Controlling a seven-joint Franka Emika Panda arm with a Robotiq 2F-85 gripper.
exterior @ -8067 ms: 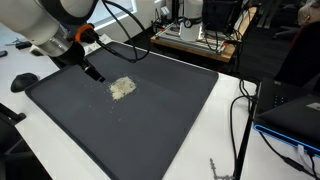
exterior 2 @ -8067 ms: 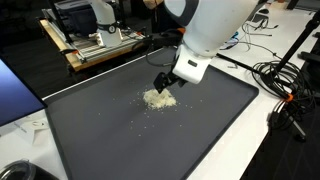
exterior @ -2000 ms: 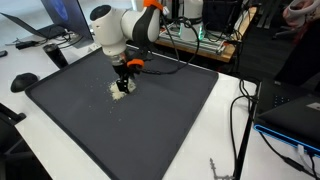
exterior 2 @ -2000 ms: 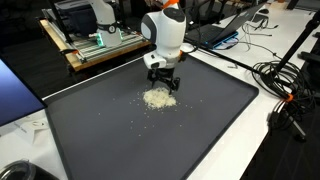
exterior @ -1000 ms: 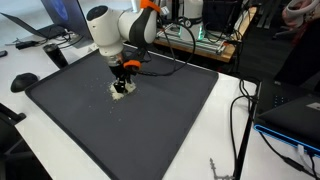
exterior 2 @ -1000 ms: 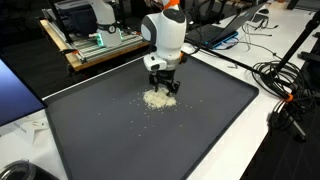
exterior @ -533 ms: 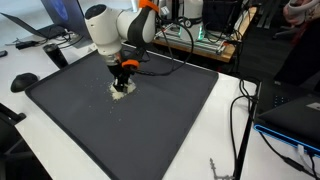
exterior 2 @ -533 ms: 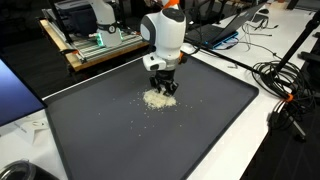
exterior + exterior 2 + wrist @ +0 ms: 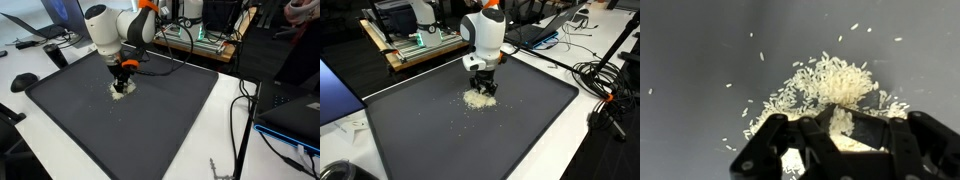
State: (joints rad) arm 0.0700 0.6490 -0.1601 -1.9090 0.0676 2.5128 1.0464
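**Laboratory bench, white tabletop (image 9: 228, 135) under a dark grey flat mat (image 9: 150, 130): the black two-finger gripper (image 9: 483, 90) lowered onto a small heap of white rice grains (image 9: 475, 99).**

In the wrist view the jaws stand partly apart, and the tips straddle the near edge of the heap (image 9: 835, 85). Rice shows in the gap between them, and the bulk of the heap lies just ahead of the tips. Stray grains (image 9: 762, 57) lie thinly scattered to either side of the gripper and beyond it. The rice is judged light, loose and dry. It has no stiffness as a body, so it should spill from a pinch and scatter when nudged. The best purchase is likely at the thickest middle of the heap, with the tips touching the mat and the grains drawn together between them.
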